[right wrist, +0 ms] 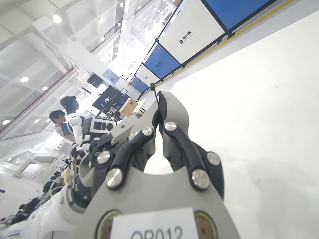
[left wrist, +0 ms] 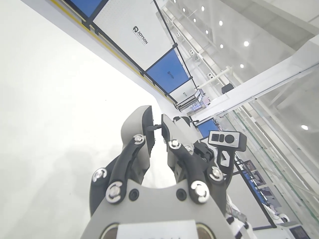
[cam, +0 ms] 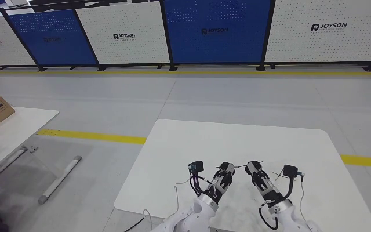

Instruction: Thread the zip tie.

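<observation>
A thin black zip tie spans the short gap between my two grippers, well above the front of the white table. My left gripper has its fingers drawn close, and a short black piece of the zip tie bridges the narrow gap at the left gripper's tips. My right gripper is shut on the tie. In the right wrist view the zip tie's small square head sticks out past the right gripper's closed tips. The rest of the strap is hidden between the pads.
The table's front edge lies below the grippers, and bare table top stretches behind them. A second white table stands at the far left, with a grey bar on the floor beside it. Blue and white pegboard panels line the back.
</observation>
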`<state>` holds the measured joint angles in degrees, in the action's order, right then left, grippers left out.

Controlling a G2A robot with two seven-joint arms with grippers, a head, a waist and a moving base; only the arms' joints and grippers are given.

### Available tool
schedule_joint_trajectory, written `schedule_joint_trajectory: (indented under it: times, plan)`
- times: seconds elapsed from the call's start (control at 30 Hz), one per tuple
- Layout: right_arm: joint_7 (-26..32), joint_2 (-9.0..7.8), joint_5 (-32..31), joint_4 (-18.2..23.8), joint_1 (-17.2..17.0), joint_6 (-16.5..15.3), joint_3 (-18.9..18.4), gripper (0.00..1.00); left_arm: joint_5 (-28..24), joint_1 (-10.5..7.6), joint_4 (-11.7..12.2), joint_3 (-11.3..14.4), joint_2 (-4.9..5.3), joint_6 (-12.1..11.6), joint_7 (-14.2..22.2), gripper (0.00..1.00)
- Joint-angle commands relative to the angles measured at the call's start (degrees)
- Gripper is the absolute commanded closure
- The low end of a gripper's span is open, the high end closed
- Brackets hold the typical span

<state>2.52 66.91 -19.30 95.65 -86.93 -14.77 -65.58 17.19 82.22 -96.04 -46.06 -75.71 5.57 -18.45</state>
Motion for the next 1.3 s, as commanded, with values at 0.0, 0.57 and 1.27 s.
schedule_joint_trajectory:
  times: [0.0, 0.57, 1.27]
  plan:
    - [0.07, 0.07, -0.11, 0.05, -0.03, 0.13, -0.04, 1.00, 0.29, 0.15, -0.07, -0.06, -0.06, -0.09, 0.16, 0.85]
    - [0.09, 0.58, -0.84, 0.19, -0.75, -1.09, -0.71, 1.00, 3.12, -0.11, 0.77, 0.48, -0.93, 1.57, 1.28, 0.88]
    - [1.19, 1.13, -1.45, 0.11, -1.10, -1.64, -1.28, 1.00, 4.88, 0.50, 0.92, 0.20, -1.68, 0.46, 1.93, 1.00]
